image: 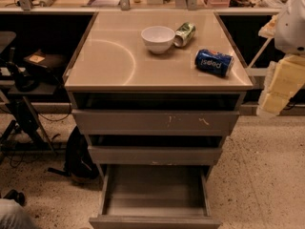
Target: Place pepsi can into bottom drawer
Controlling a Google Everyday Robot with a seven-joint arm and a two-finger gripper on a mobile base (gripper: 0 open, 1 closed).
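The pepsi can (214, 62) is blue with white lettering and lies on its side on the cabinet top (114, 56), near its right front edge. The bottom drawer (155, 192) is pulled out, and its bare grey interior holds nothing. My gripper (280, 86) shows as pale yellow parts below the white arm (293, 23) at the right edge of the view. It hangs to the right of the cabinet, apart from the can and above the level of the cabinet top. It holds nothing that I can see.
A white bowl (158, 38) and a green-and-white can (185, 33) on its side sit behind the pepsi can. The two upper drawers (155, 122) stand slightly open. A dark bag (78, 157) and chair legs stand on the speckled floor to the left.
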